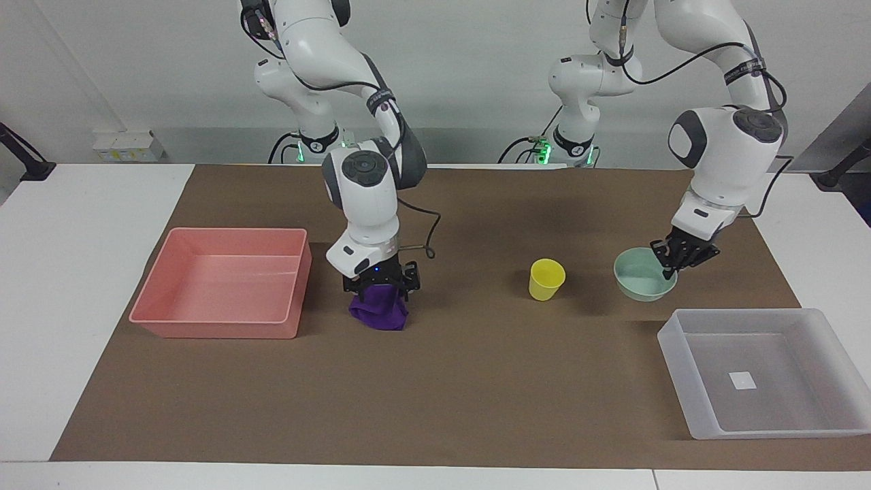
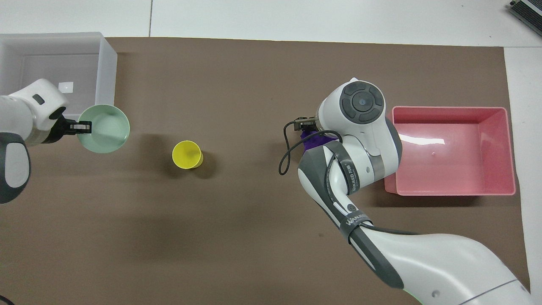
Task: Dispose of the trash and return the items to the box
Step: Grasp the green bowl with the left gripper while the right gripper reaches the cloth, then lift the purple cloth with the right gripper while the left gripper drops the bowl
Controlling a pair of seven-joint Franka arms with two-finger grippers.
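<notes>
So far nothing is stowed: your left gripper point(image 1: 670, 267) is clenched on the lifted bowl's point(image 1: 639, 280) rim beside the box point(image 1: 687, 381); your right gripper point(image 1: 381, 286), fingers spread, is still above the cloth point(image 1: 381, 313); cup point(image 1: 546, 279) untouched.

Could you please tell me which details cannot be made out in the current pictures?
- Overhead view: most of the deep-purple soft cloth rag, covered by the right arm.
- Both views: whether the right pincer touches the rag.
- Overhead view: the translucent plastic tray, cut off by the edge.
</notes>
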